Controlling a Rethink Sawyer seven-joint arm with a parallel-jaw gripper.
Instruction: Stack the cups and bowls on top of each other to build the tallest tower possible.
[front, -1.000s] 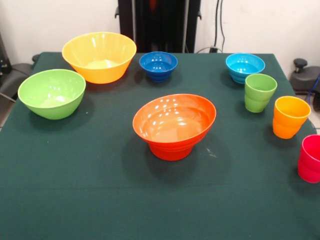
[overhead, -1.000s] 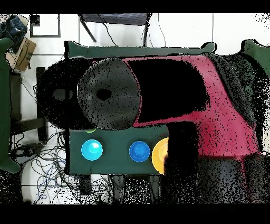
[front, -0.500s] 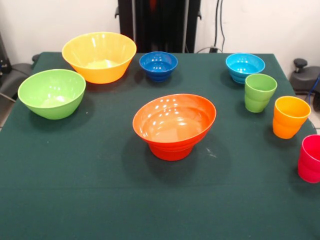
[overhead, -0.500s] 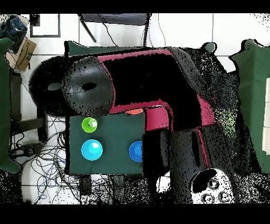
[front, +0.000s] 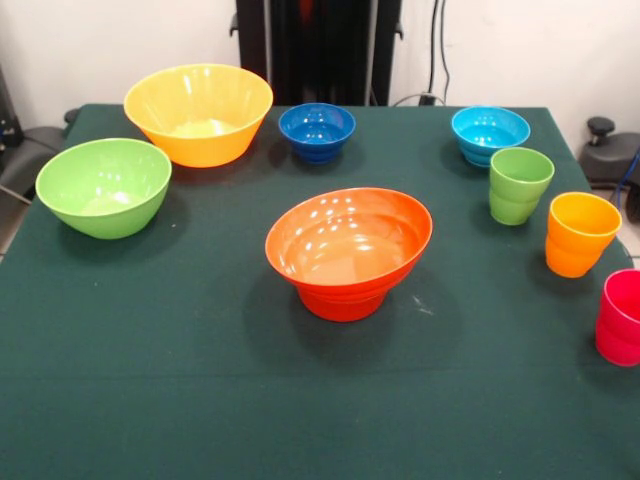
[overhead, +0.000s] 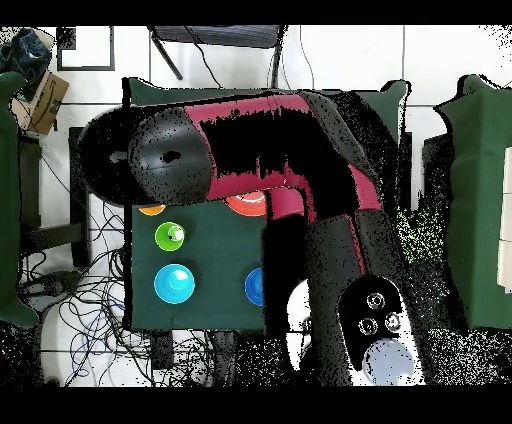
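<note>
Honestly, my pincer did not show in either view, so I could not tell how far open it was or whether it held anything; only my red and black arm spread across the overhead view, hiding most of the table. From the front, the tower stood near the middle of the green cloth: a wide orange bowl sat nested over a smaller orange bowl, and nothing lay inside the upper one. The large yellow bowl stood at the far left with the large green bowl just beside it and nearer the camera, both empty as far as I could see. The small dark blue bowl sat just beside the yellow one, apart from it, and the small light blue bowl stood well off to the right; neither held anything. Down the right side ran three upright cups, each apart from the next: the green cup just in front of the light blue bowl, the orange-yellow cup nearer, and the pink-red cup cut by the picture's edge. None of the cups sat in a bowl.
</note>
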